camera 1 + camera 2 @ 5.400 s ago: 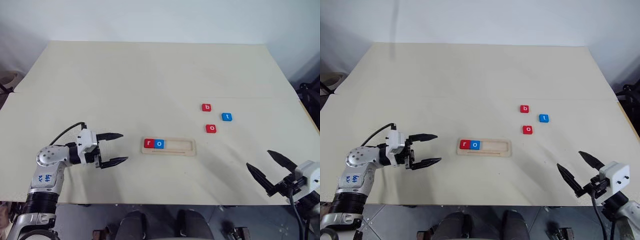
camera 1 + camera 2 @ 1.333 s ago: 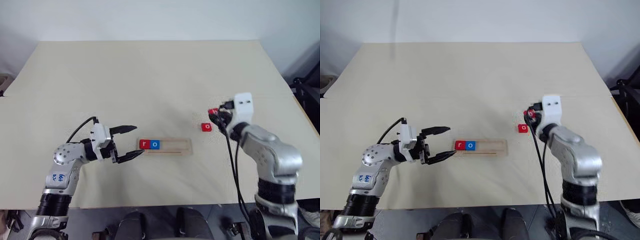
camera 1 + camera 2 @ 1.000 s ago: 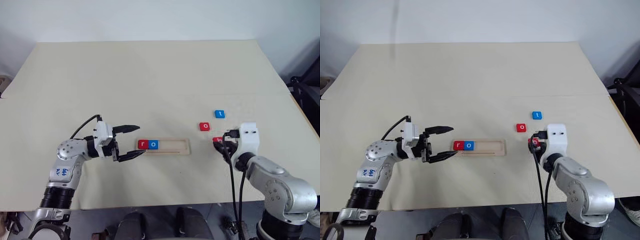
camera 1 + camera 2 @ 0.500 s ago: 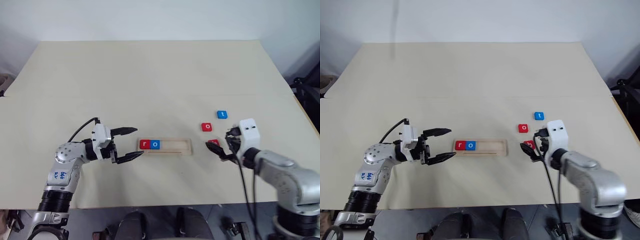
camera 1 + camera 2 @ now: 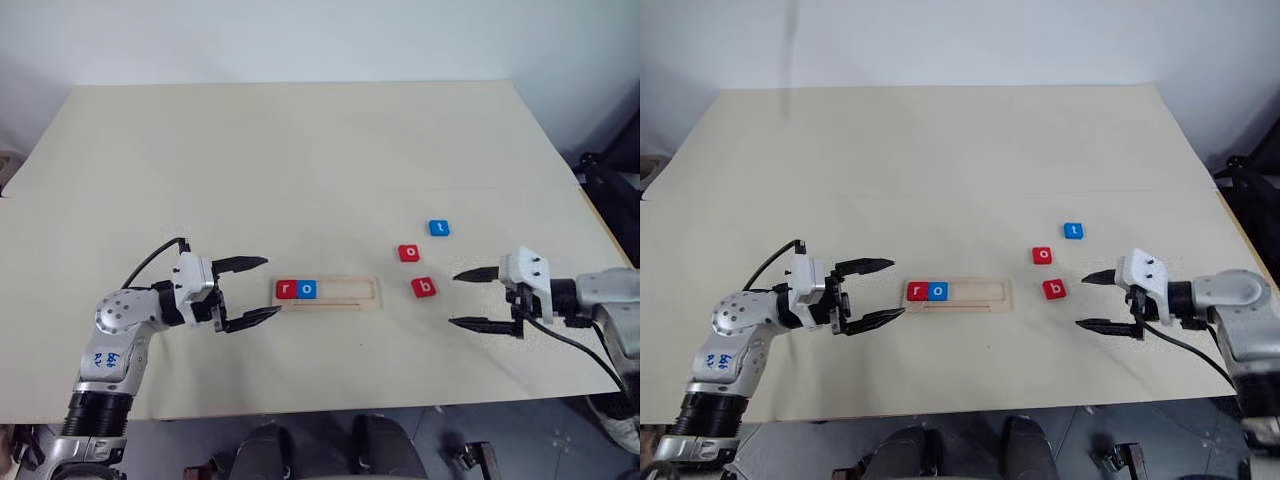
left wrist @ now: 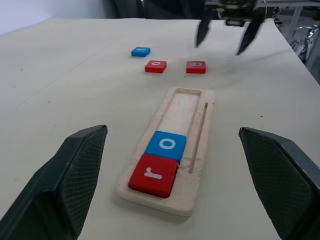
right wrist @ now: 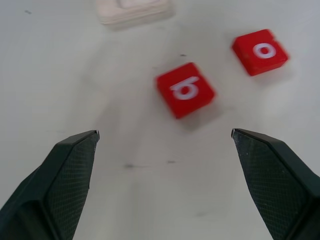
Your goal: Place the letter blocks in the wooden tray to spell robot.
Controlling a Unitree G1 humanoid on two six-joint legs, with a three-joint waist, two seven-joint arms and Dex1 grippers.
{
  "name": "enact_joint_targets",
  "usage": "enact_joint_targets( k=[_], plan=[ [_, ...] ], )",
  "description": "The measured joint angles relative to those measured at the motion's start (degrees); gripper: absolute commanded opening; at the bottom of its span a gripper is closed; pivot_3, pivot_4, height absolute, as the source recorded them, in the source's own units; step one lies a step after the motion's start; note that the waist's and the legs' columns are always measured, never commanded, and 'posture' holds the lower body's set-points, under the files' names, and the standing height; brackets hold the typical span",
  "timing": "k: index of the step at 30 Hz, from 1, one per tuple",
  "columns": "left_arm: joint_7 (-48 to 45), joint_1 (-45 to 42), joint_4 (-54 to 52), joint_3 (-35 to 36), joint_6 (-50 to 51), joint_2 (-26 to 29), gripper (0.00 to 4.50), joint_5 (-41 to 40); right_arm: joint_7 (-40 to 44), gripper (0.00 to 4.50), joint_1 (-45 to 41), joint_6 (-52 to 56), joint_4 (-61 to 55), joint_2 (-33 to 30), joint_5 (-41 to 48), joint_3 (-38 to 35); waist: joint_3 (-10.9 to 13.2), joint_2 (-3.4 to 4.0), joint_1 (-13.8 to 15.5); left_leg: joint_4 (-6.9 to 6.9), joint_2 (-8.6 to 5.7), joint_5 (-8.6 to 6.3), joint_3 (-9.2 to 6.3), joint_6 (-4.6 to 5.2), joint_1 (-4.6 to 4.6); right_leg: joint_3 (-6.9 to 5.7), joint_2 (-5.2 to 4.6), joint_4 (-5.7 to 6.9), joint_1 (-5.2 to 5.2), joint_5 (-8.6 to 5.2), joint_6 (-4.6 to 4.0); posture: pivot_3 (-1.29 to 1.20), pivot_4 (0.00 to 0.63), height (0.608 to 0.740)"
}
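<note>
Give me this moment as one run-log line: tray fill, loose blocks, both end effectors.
wooden tray: r, o seated | loose on table: red b, red o, blue t | left end effector: open, empty | right end effector: open, empty

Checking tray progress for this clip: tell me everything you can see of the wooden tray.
The wooden tray is a long, narrow holder of pale wood with a raised rim and a shallow groove, lying flat on the table near the middle. At its left end sit a red r block and a blue o block, side by side and touching; the rest of the groove is bare. A thin slot runs along one long side. Neither gripper touches it; the left gripper stands open just off its left end.
</note>
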Motion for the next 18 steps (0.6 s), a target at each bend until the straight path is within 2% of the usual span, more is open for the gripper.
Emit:
enact_joint_targets(
  k=[7,10,17,18],
  plan=[
    [-1.21,2.76,-4.68,-0.95,1.53,0.45,4.5,-0.98,4.04,4.44,-12.14,-8.93,16.06,6.62,-5.0,6.63,0.02,0.04,0.54,0.04,-0.03,0.01,-0.02,-0.02,-0.08,-0.07,-0.06,-0.01,0.02,0.0,0.0,0.0,0.15,0.74],
    [-2.44,2.82,-5.22,-1.03,1.98,1.21,4.5,-1.07,5.21,3.85,-14.1,-10.82,19.89,6.99,-5.68,7.45,0.03,0.04,0.77,0.05,-0.04,0.01,-0.02,-0.02,-0.08,-0.07,-0.06,-0.02,0.04,0.0,0.0,0.0,0.15,0.74],
    [-4.1,2.2,-6.38,-1.11,1.76,1.18,4.5,-1.94,6.45,1.52,-16.03,-13.09,23.4,7.35,-6.42,8.18,0.02,0.05,0.61,0.06,-0.02,0.01,-0.02,-0.02,-0.06,-0.07,-0.04,0.01,0.06,0.0,0.0,0.0,0.15,0.74],
    [-4.27,2.2,-6.41,-1.12,1.75,1.15,4.5,-2.11,6.47,1.47,-16.08,-13.2,23.46,7.37,-6.42,8.2,0.02,0.05,0.57,0.06,-0.02,0.01,-0.03,-0.02,-0.06,-0.08,-0.04,0.01,0.06,0.0,0.0,0.0,0.15,0.74]
  ],
)
